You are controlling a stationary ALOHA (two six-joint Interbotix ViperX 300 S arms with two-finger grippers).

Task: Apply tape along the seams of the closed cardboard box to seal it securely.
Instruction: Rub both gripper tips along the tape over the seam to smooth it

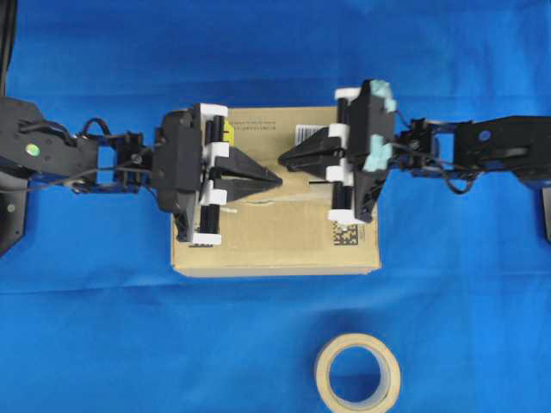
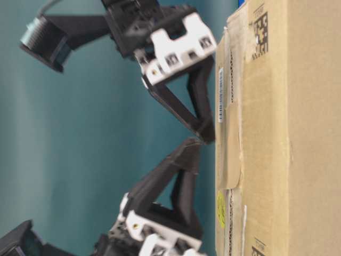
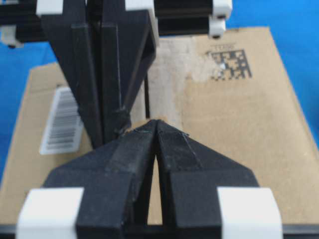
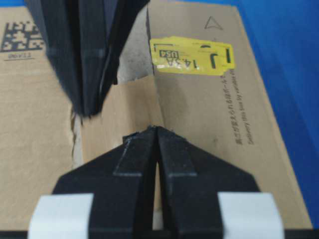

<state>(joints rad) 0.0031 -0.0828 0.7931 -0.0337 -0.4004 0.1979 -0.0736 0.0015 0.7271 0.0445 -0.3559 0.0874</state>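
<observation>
- Box [image 1: 275, 237] sits mid-table on the blue cloth [image 1: 86, 344], top flaps shut.
- Seam [image 1: 258, 204] runs across the top between the two grippers. Only a short stretch shows; the rest is hidden by the tools and tape.
- Left gripper [image 1: 277, 181]: jaws together, nothing between them, tip over the seam zone near box centre.
- Right gripper [image 1: 282, 160]: jaws also together and empty, tip just beside the left tip, nearly nose to nose.
- Tape [image 4: 122, 112]: tan paper piece lying flat on the lid under both tips, apparently over the seam. From the side view I can't tell if the tips touch it.
- Handling guess: tape is light, thin and floppy. It creases easily, and its adhesive side likely grabs on contact. Closed tips look better for pressing than pinching.
- To lift it, take a free edge or corner.
- Box is stiff, but the flaps may give near the seam, so press lightly.
- Roll [image 1: 357, 372] lies well apart, in front of the box.
</observation>
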